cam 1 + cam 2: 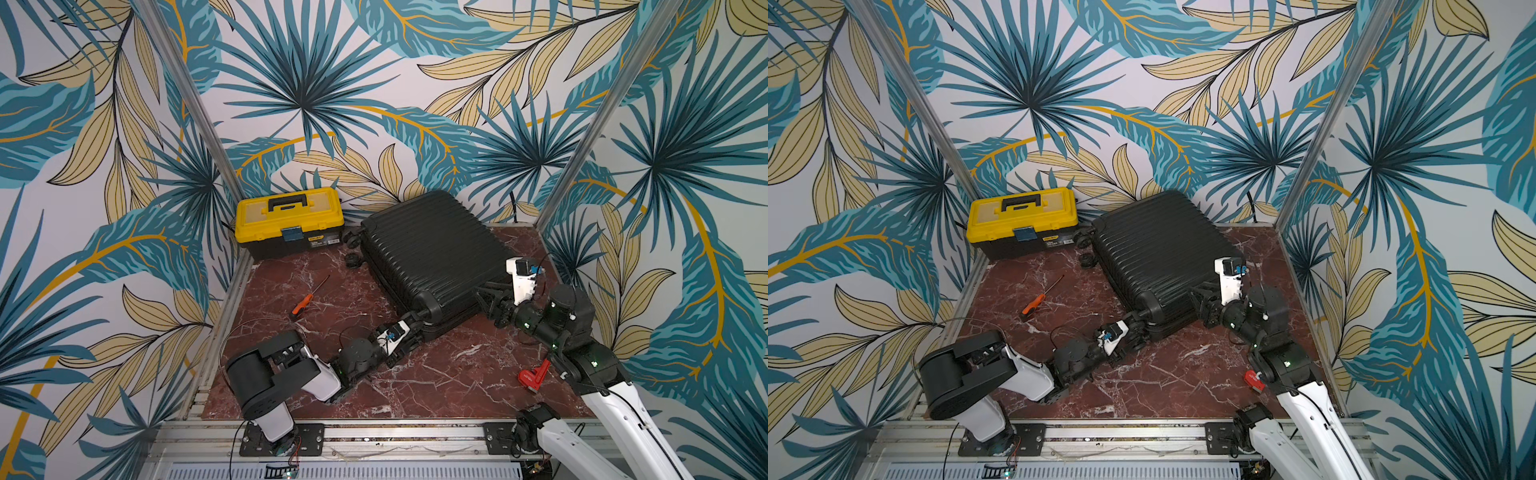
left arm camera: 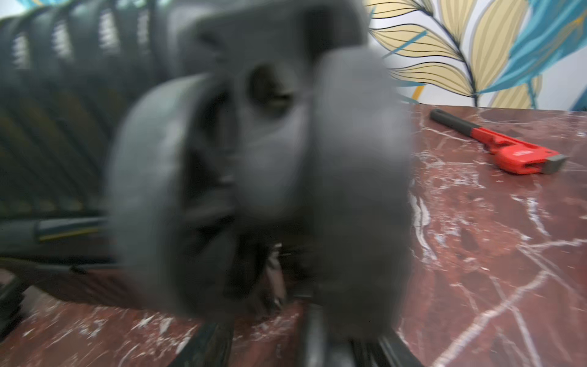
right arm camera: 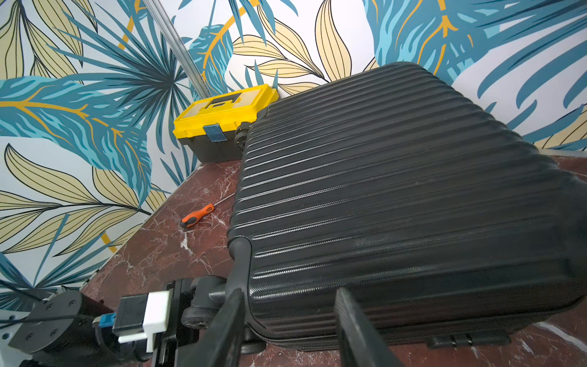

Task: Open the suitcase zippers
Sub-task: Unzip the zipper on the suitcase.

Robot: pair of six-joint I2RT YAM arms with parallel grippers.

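I have the suitcase (image 1: 432, 257) lying flat on the marbled counter (image 1: 436, 374), ribbed shell up and closed, with its far wheeled end just beside the yellow toolbox (image 1: 289, 220). My left gripper (image 1: 415, 322) is at the suitcase's near corner, right on the wheel (image 2: 254, 178) there; in the left wrist view that wheel fills the frame, blurred, and from the right wrist view the left gripper (image 3: 203, 305) looks to have the wheel between its fingers, though I cannot tell whether it is truly clamped on it or only straddling it. My right gripper (image 1: 488, 297) sits at the suitcase's near edge, further along from that corner, and in the right wrist view its two fingers (image 3: 355, 330) stand spread apart with the shell's edge in front of them and nothing between them. The zipper track (image 3: 301, 341) shows as a thin dark seam low on that same edge, just below the right gripper; I cannot make out any pull. An orange-handled screwdriver (image 1: 307, 297) lies on the counter to the suitcase's side, well apart from it, and a red pipe wrench (image 1: 534, 374) lies near the right arm, apart from the suitcase.
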